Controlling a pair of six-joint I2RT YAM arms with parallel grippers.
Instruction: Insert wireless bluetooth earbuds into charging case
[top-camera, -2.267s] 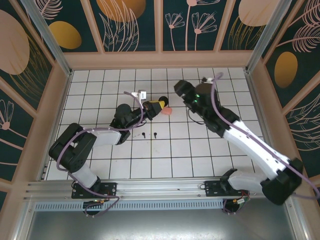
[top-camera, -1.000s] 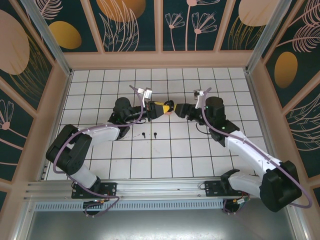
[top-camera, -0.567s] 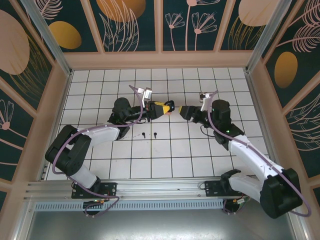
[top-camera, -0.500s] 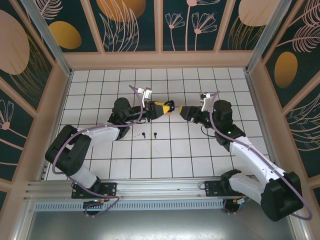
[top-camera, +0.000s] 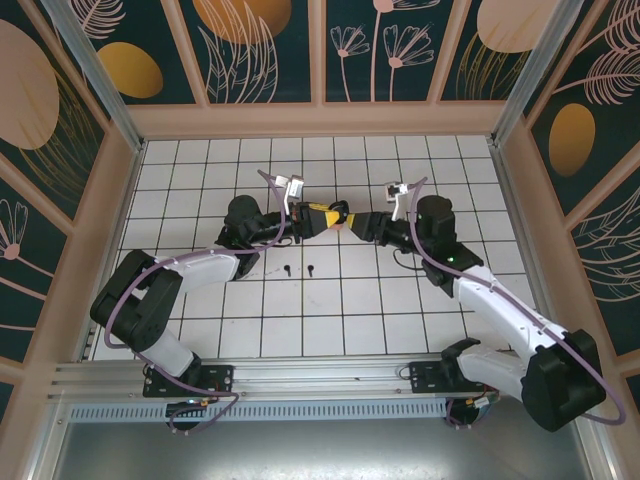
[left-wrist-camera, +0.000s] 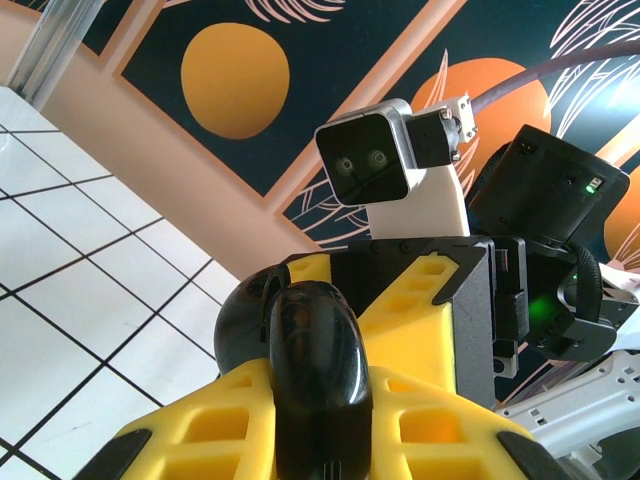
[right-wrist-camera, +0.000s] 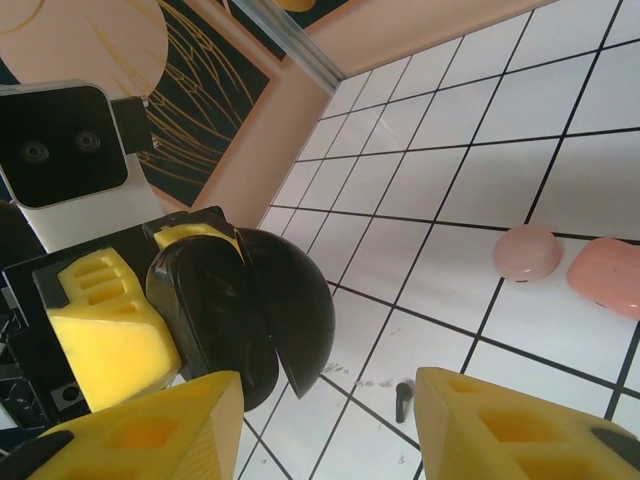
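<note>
Closest to me, on the white grid worktop (top-camera: 380, 320) just past the arm bases, the black earbuds (top-camera: 288, 270) lie loose side by side, near the hands but on my side of them. Neither is in the case, so I judge the loading barely begun.

Beyond them my left hand (top-camera: 318, 216) is clamped on the black charging case (right-wrist-camera: 245, 320). It holds the case off the worktop, tipped sideways with the lid swung open toward the right arm, presumably so the sockets face whatever comes in. My right hand (right-wrist-camera: 330, 410) sits nose to nose with it, fingers apart, and I see nothing between them. That gap is tight, so any approach needs to be straight or a finger could clip the lid edge.

Beneath the case, two pale pink pieces (right-wrist-camera: 527, 252) rest on the tiles just beside each other; I cannot tell what they are. Further out the worktop runs open to the far wall (top-camera: 320, 120), and the side walls are close to both elbows.
</note>
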